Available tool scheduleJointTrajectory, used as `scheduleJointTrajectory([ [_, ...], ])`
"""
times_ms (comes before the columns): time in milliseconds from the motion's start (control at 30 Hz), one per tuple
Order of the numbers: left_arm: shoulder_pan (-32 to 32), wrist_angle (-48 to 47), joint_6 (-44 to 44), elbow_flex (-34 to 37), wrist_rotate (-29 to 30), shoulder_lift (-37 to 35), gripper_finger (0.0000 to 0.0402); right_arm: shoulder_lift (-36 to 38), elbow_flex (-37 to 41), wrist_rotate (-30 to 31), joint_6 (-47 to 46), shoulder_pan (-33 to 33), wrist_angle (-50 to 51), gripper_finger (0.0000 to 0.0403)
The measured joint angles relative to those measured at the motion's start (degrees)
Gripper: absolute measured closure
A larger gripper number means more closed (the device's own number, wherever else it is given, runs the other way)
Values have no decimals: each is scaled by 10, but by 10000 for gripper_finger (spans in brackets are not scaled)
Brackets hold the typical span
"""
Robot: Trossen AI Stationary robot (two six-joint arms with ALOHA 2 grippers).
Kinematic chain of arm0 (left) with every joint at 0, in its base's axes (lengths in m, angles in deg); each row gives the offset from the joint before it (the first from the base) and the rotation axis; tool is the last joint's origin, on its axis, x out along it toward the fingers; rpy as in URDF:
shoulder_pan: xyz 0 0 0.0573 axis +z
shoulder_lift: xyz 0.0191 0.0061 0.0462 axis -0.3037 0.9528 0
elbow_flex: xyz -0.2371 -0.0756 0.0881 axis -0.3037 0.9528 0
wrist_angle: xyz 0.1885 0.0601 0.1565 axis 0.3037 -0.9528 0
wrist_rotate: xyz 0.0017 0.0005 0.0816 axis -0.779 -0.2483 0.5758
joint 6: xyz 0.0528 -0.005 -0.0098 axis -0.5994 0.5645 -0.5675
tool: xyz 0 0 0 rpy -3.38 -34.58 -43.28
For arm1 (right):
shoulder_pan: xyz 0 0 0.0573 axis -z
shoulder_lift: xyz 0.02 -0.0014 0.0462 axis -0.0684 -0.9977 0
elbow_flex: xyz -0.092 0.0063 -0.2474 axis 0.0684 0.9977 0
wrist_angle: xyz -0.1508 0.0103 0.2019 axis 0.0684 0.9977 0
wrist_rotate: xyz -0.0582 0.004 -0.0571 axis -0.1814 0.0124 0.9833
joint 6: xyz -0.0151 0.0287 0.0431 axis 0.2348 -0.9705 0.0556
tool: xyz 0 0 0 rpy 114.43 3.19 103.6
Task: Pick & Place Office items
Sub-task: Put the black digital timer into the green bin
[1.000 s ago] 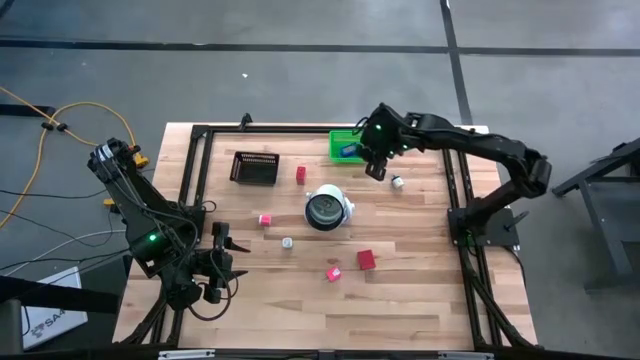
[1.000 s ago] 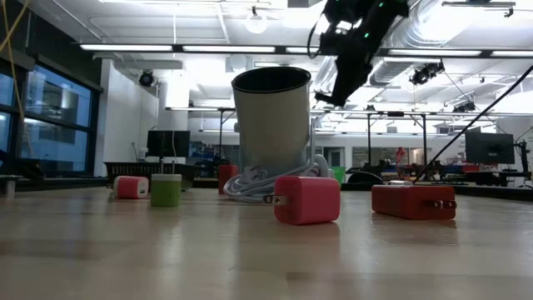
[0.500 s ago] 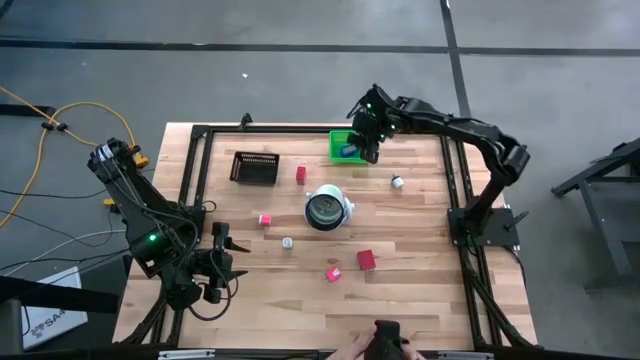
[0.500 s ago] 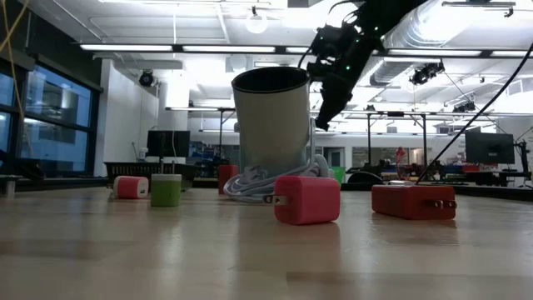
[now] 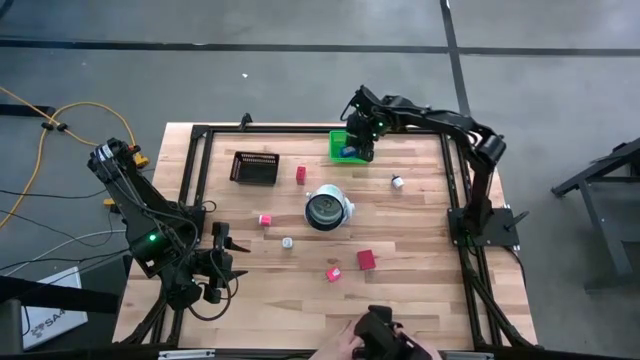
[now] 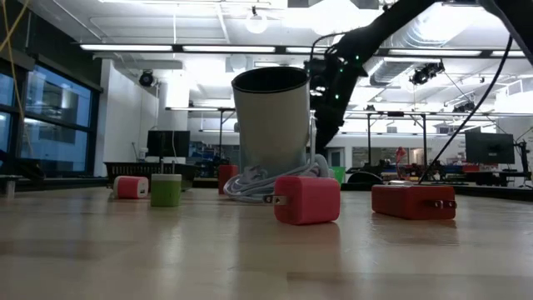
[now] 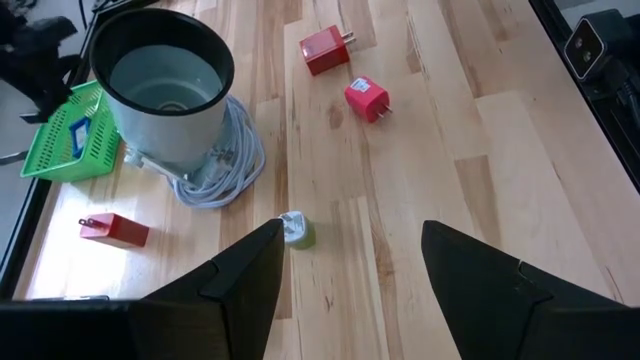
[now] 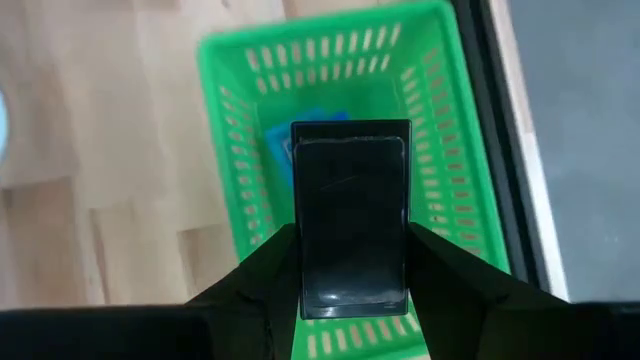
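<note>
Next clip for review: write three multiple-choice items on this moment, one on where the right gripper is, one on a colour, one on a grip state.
1. The right gripper is above:
A. the green basket
B. the black mesh tray
C. the bare table centre

2. The item already lying in the basket is:
A. red
B. blue
C. silver

3. The right gripper's fingers are:
A. open and empty
B. shut on a pink block
C. shut on the black flat rectangle

Key: 1 A, the right wrist view looks down into it; 2 B, a blue piece shows on its floor; 3 C, both fingers press its sides.
</note>
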Motion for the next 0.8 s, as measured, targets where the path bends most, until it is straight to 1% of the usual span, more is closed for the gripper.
scheduleJointTrajectory([
  [300,0,0,0,0,0,0,174,-9,0,-16,11,12,12,256],
  [400,0,0,0,0,0,0,174,-9,1,-35,11,16,13,256],
  [600,0,0,0,0,0,0,174,-9,4,-26,13,16,17,256],
  [733,0,0,0,0,0,0,174,-23,5,-28,13,16,20,256],
  [800,0,0,0,0,0,0,174,-29,5,-15,16,13,17,256],
])
